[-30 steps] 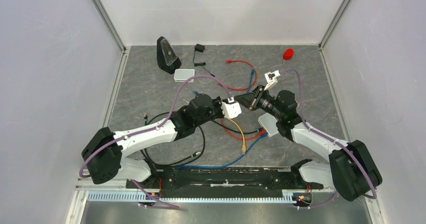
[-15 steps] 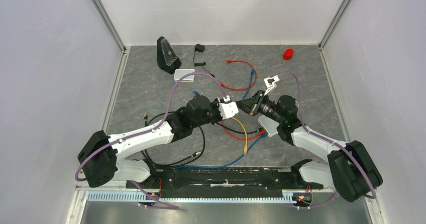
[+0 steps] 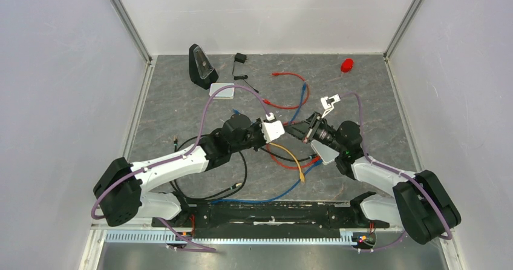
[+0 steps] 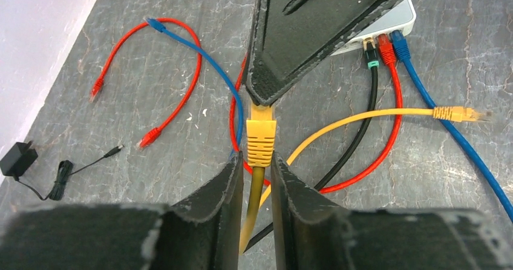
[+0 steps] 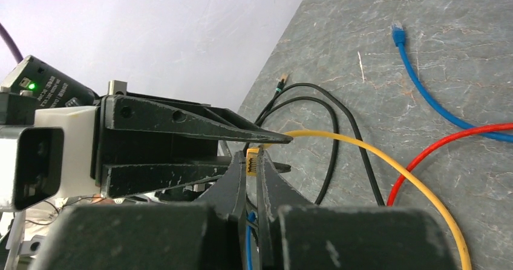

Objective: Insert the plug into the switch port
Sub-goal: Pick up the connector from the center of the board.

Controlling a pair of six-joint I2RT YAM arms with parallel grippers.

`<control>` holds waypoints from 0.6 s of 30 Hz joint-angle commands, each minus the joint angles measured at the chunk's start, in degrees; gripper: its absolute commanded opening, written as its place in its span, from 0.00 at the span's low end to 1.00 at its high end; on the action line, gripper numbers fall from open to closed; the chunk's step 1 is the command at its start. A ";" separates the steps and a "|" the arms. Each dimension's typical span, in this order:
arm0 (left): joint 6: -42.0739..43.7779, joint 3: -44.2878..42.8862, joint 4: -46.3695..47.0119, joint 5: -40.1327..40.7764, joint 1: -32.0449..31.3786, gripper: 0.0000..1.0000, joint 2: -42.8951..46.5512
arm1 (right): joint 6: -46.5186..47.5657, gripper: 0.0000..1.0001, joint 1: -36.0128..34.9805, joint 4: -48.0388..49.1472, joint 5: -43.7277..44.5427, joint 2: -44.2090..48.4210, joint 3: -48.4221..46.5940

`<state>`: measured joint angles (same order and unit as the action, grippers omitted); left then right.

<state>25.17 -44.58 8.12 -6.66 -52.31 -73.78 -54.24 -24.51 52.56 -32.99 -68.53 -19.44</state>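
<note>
The plug (image 4: 261, 137) is the yellow end of a yellow cable (image 3: 289, 155), held in the air between the two arms. My right gripper (image 5: 252, 161) is shut on the plug's tip, and its gold contacts show between the pads. My left gripper (image 4: 256, 158) is open, its jaws either side of the cable just behind the plug's boot. In the top view the two grippers meet tip to tip, the left gripper (image 3: 287, 131) facing the right gripper (image 3: 296, 130). The switch (image 4: 399, 22), a pale flat box, lies under the right arm with black, red and blue plugs in its ports.
The yellow cable's other plug (image 4: 463, 114) lies loose on the table. Red (image 4: 181, 70), blue and black cables loop over the floor. A black wedge device (image 3: 201, 66), a second small white box (image 3: 221, 89), a black adapter (image 3: 240, 58) and a red object (image 3: 346, 65) sit at the back.
The left gripper has gone from shut to open round the cable. The right gripper has moved slightly down in the top view, and the meeting point has shifted with it.
</note>
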 commanded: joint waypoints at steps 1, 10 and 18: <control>-2.52 -0.17 1.58 -2.45 0.70 0.24 1.58 | -1.63 0.00 0.41 5.25 -1.37 0.55 0.51; -3.08 1.22 4.28 -2.10 0.72 0.20 2.48 | -3.35 0.00 1.39 7.76 -1.19 -0.86 2.79; -3.81 1.29 4.11 -2.99 0.71 0.23 2.15 | -3.95 0.00 2.01 8.96 -1.46 -1.59 3.18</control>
<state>23.83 -43.35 9.37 -8.14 -51.83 -73.12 -57.67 -23.22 57.80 -33.89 -69.82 -16.95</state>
